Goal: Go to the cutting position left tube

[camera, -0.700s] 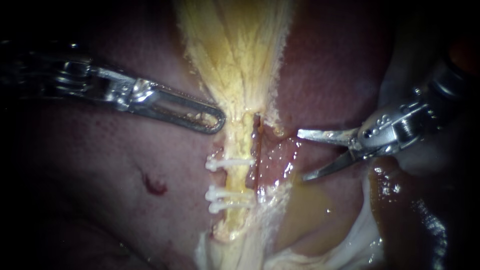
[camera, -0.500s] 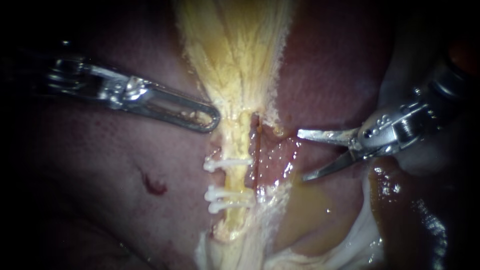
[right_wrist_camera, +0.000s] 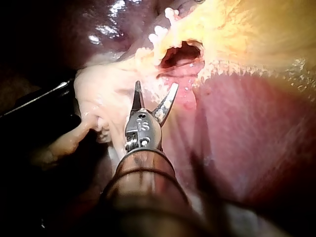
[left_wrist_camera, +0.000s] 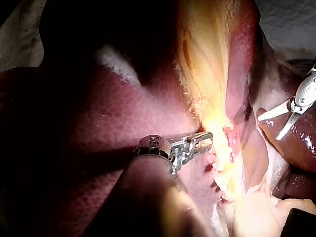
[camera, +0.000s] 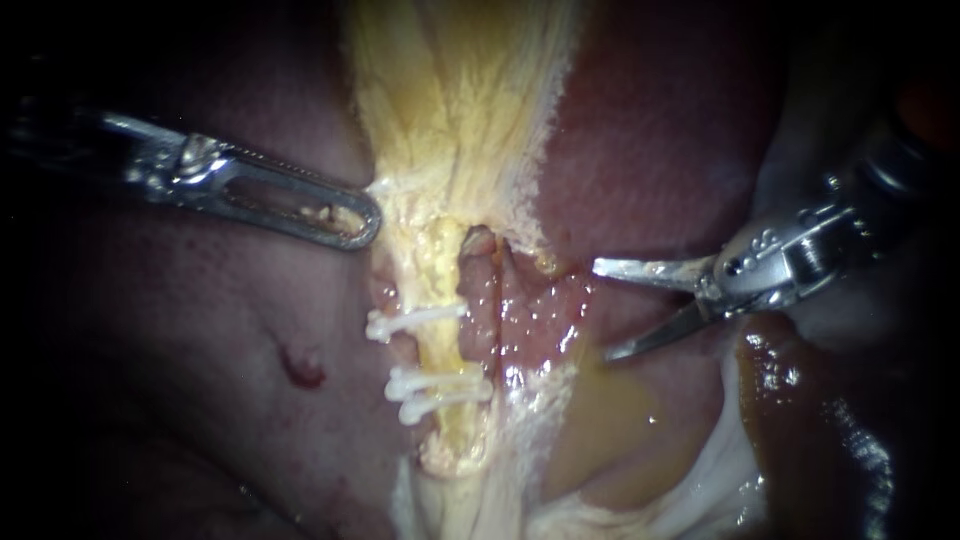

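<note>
The left tube is pale yellow and runs down the middle, with one white clip high on it and two white clips lower. Beside it lies a pink tube. My left instrument has its slotted jaws shut on the edge of the yellow tissue above the clips, holding it stretched leftward. My right instrument holds its two blades open, well right of both tubes and touching neither. The right wrist view shows the open blades short of a hole in the tissue. The left instrument's jaws meet the yellow tissue.
Dark red liver surrounds the tubes, with a small red nick at lower left. Yellow fluid pools below the blades. Glistening brown tissue lies at lower right, white shreds along its edge.
My left instrument has drawn back to the left, pulling the yellow tissue and the clipped tube with it; a gap has opened beside the pink tube. The right instrument has stayed put, blades open.
</note>
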Controlling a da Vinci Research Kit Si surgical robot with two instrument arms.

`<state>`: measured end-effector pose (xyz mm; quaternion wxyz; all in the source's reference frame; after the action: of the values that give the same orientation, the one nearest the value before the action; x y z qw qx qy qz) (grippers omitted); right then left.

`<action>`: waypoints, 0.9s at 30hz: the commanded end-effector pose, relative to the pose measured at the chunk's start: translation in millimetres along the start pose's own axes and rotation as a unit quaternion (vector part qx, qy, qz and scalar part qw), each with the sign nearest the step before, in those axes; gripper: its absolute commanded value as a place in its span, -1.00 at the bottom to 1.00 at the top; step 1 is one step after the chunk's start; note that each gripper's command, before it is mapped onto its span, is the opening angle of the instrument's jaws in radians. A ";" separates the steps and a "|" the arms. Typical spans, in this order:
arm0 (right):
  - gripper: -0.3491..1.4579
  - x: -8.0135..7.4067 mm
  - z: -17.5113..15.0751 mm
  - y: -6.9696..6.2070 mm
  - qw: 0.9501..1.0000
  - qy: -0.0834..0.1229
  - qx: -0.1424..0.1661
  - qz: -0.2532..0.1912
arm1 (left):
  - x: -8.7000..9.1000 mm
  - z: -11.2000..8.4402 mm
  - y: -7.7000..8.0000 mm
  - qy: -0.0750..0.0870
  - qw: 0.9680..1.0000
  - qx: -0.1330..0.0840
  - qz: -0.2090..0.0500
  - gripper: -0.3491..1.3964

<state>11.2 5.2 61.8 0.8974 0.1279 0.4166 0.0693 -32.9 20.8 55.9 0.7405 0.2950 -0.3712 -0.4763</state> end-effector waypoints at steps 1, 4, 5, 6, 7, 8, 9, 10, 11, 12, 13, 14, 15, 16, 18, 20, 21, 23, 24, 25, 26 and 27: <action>0.99 -0.1 0.4 -0.2 1.000 0.002 0.005 -0.001 | 0.0 0.1 0.1 0.000 1.000 0.000 0.000 -1.00; 0.99 0.0 2.0 -1.1 1.000 0.006 0.016 -0.005 | 0.0 0.1 0.2 0.000 1.000 0.000 0.000 -1.00; 0.99 0.1 2.7 -1.6 1.000 0.008 0.020 -0.009 | 0.0 0.2 0.2 0.000 1.000 0.000 0.000 -1.00; 0.99 0.1 3.3 -1.9 1.000 0.009 0.024 -0.008 | 0.1 0.2 0.2 0.000 1.000 0.000 0.000 -1.00; 0.99 0.2 3.9 -2.2 1.000 0.010 0.027 -0.006 | 0.1 0.2 0.2 0.000 1.000 0.000 0.000 -1.00; 0.99 0.3 4.6 -2.6 0.999 0.012 0.032 -0.005 | 0.1 0.2 0.2 0.000 1.000 0.000 0.000 -1.00; 0.99 0.4 5.2 -2.9 0.999 0.013 0.036 -0.004 | 0.1 0.2 0.2 0.000 1.000 0.000 0.000 -1.00; 0.99 0.5 5.8 -3.2 0.999 0.013 0.039 -0.002 | 0.1 0.2 0.2 0.000 1.000 0.000 0.000 -1.00; 0.99 0.5 6.3 -3.5 0.999 0.014 0.042 -0.001 | 0.1 0.2 0.2 0.000 1.000 0.000 0.000 -1.00; 0.99 0.5 6.9 -3.8 0.999 0.015 0.047 -0.001 | 0.1 0.2 0.2 0.000 1.000 0.000 0.000 -1.00; 0.99 0.5 7.4 -4.0 0.999 0.015 0.047 0.000 | 0.1 0.2 0.2 0.000 1.000 0.000 0.000 -1.00; 0.99 0.5 7.8 -4.2 0.999 0.016 0.050 0.001 | 0.1 0.1 0.2 0.000 1.000 0.000 0.000 -1.00; 0.99 0.4 8.4 -4.4 0.998 0.017 0.055 0.004 | 0.1 0.1 0.2 0.000 1.000 0.000 0.000 -1.00; 0.99 0.3 8.8 -4.5 0.998 0.017 0.059 0.007 | 0.1 0.2 0.2 0.000 1.000 0.000 0.000 -1.00; 0.99 -0.1 9.8 -4.6 0.998 0.017 0.065 0.016 | 0.1 0.2 0.2 0.000 1.000 0.000 0.000 -1.00; 0.99 -0.5 10.6 -4.5 0.997 0.018 0.071 0.017 | 0.1 0.2 0.2 0.000 1.000 0.000 0.000 -1.00; 0.99 -0.8 11.1 -4.4 0.997 0.018 0.072 0.020 | 0.1 0.2 0.2 0.000 1.000 0.000 0.000 -1.00; 0.99 -1.5 12.0 -4.1 0.997 0.018 0.076 0.023 | 0.1 0.2 0.2 0.000 1.000 0.000 0.000 -1.00; 0.99 -1.8 12.3 -3.9 0.996 0.017 0.078 0.027 | 0.1 0.1 0.2 0.000 1.000 0.000 0.000 -1.00; 0.99 -2.1 12.7 -3.5 0.996 0.017 0.080 0.031 | 0.1 0.1 0.2 0.000 1.000 0.000 0.000 -1.00; 0.99 -2.4 12.9 -3.3 0.996 0.017 0.083 0.034 | 0.1 0.1 0.2 0.000 1.000 0.000 0.000 -1.00; 0.99 -2.7 13.3 -2.9 0.996 0.017 0.085 0.037 | 0.1 0.1 0.2 0.000 1.000 0.000 0.000 -1.00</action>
<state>19.8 -0.4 71.5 0.8721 0.2197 0.4317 0.0691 -33.0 20.8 56.1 0.7405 0.2948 -0.3712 -0.4764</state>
